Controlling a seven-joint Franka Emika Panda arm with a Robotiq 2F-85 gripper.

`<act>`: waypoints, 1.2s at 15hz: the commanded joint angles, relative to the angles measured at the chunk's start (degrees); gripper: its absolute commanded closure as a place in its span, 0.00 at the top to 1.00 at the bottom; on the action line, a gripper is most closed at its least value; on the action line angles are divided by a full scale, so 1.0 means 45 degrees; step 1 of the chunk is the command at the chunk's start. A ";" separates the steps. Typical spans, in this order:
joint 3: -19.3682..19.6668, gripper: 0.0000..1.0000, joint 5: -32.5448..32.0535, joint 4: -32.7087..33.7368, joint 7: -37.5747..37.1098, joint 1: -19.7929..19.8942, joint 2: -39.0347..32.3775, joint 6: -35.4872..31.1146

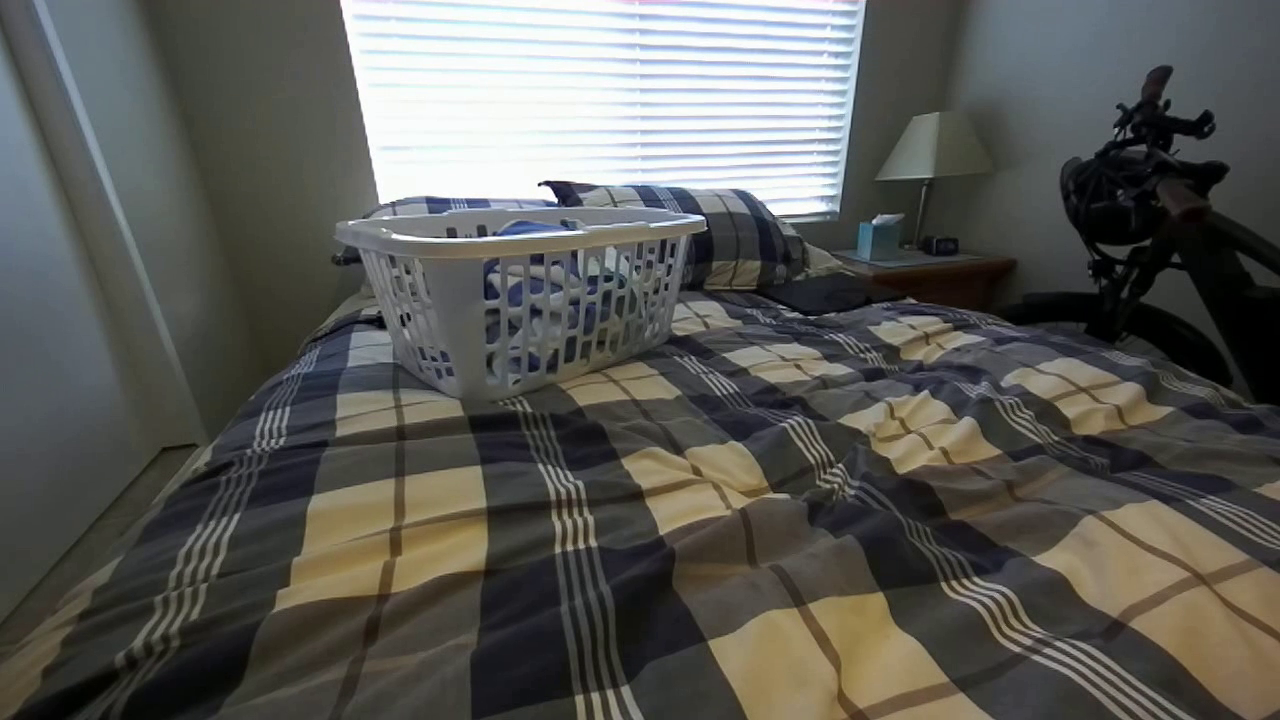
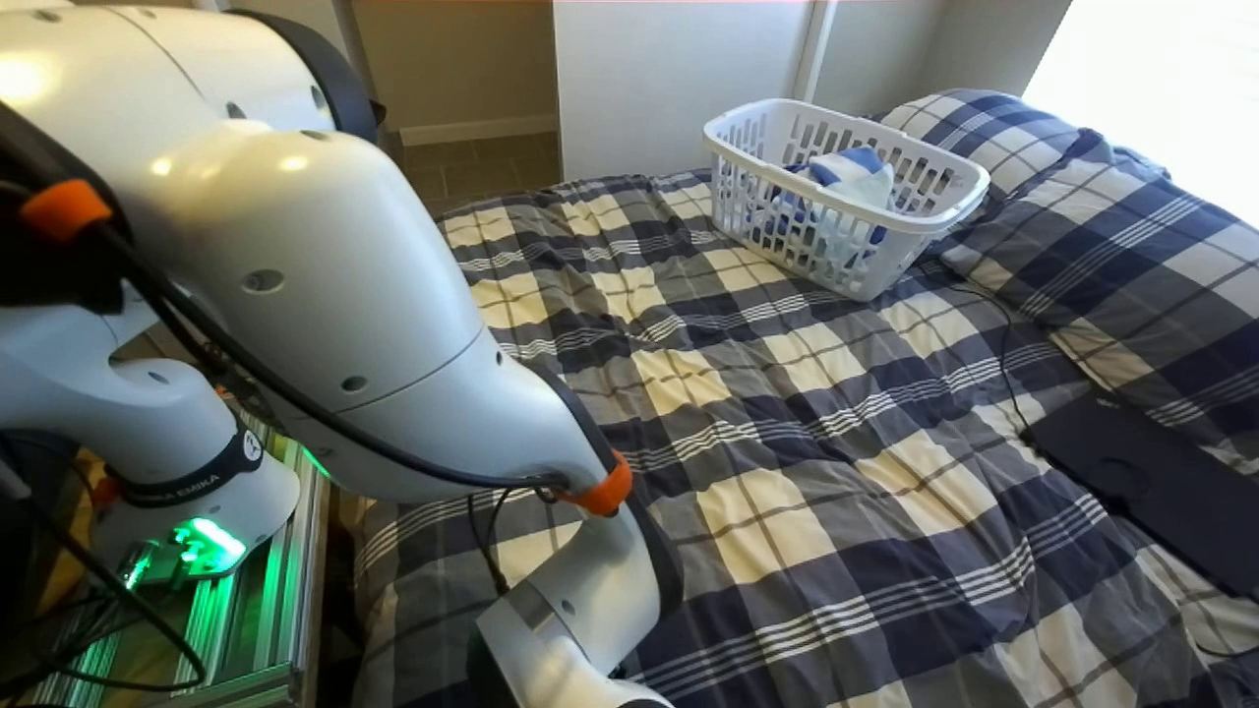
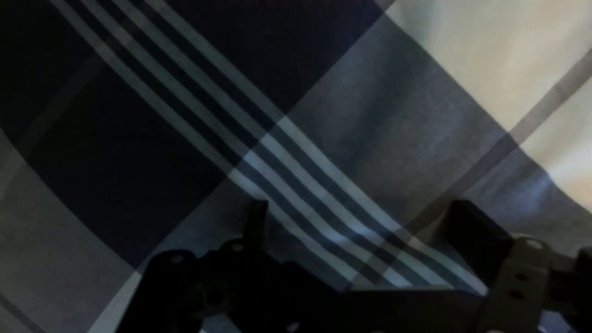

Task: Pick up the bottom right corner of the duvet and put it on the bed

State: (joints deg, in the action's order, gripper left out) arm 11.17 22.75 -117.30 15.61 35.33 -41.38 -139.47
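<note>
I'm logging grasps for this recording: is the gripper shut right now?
No, in the wrist view the gripper is open, its fingers standing well apart with the duvet visible between them.

The Panda arm is cut off by the bottom edge of an exterior view, and in my wrist view the gripper is so dark and cropped that I can't tell whether it touches the plaid duvet. The duvet runs off every side there, so I can't say which part I'm over. The laundry basket partly hides the blue-and-white cloth inside it, and an exterior view's right edge cuts off the bicycle
</note>
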 commanded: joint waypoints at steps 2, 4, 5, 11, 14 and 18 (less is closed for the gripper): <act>-0.0535 0.66 -0.0069 0.0681 0.0027 0.0296 -0.0424 -0.0065; -0.0603 0.51 -0.0092 0.0784 -0.0021 0.0248 -0.0472 0.0004; -0.0650 0.45 -0.0078 0.0822 -0.0012 0.0253 -0.0486 0.0044; -0.0676 0.03 -0.0314 0.1364 -0.0239 0.0107 -0.0918 0.0559; -0.0640 0.00 -0.0450 0.1844 -0.0415 0.0007 -0.1343 0.0911; -0.0577 0.00 -0.0616 0.2086 -0.0628 -0.0091 -0.1390 0.1310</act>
State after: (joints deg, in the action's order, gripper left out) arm 9.18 20.80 -110.81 14.88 35.31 -45.06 -134.58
